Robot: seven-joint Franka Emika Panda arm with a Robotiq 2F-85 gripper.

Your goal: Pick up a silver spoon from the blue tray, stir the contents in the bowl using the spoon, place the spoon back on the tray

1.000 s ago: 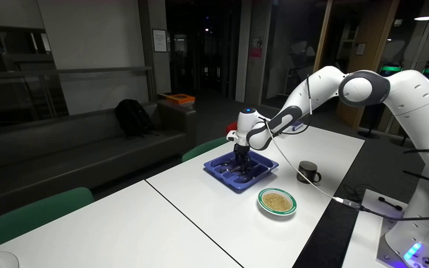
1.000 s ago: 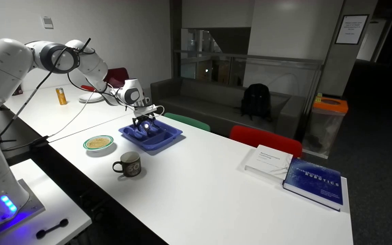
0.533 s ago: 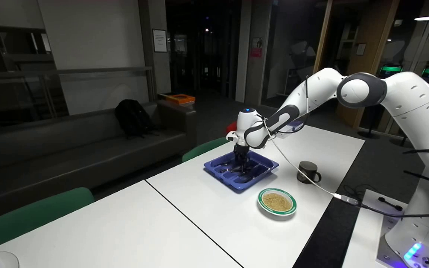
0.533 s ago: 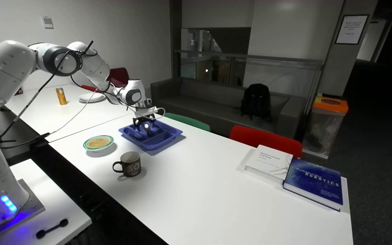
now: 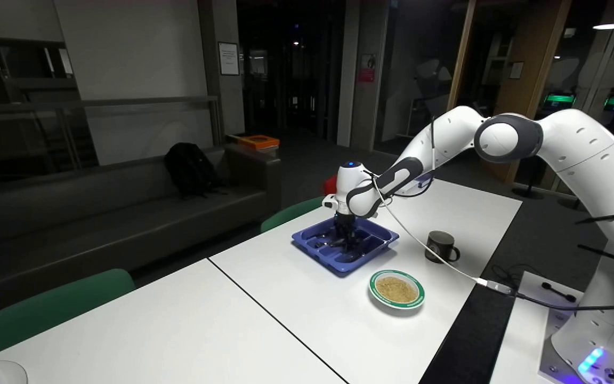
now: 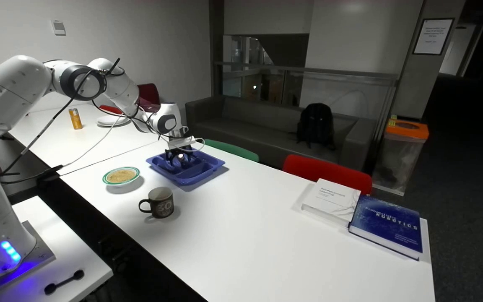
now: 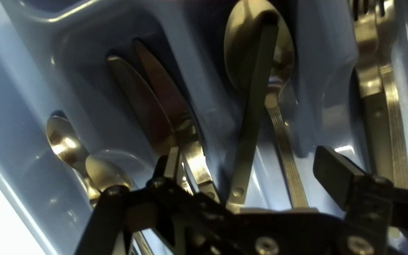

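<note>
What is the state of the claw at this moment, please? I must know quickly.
Claw: open, holding nothing; in the wrist view, a spoon handle shows between its parted jaws, not gripped.

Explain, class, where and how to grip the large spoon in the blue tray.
Grip the large spoon by its slim ribbed handle, from above, I'd judge, the hand closing across its width: the raised walls of the blue tray flank it, probably hindering a sideways approach. Avoid the broad head, which a plain flat handle crosses in the wrist view.
</note>
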